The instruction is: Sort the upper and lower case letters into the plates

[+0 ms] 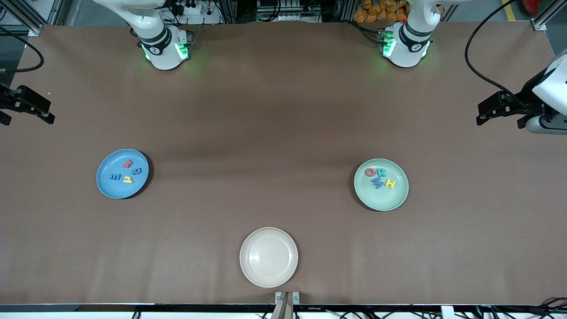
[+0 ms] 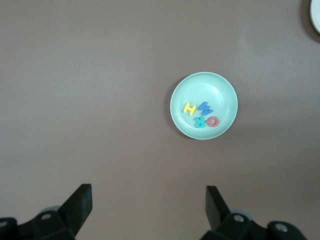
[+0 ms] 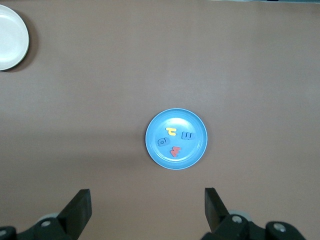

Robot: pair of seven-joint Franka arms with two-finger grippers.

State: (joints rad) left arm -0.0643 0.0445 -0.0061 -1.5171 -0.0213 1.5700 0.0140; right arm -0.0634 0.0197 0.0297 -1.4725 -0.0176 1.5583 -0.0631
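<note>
Front view crops right gripper's fingers (image 1: 487, 110) at edge.

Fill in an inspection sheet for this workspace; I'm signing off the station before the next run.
Surface: brown table cover, flat.
Job's things: blue plate holds four letters; mint green plate holds four letters.
Clutter: cream plate, empty, nearest the front camera.
Grippers: left gripper open, raised at its end of the table; right gripper open, raised at its end. Both wait.
Cables: black cable loops over the table near the left arm.
Surroundings: equipment and wiring along the table's edges.
</note>
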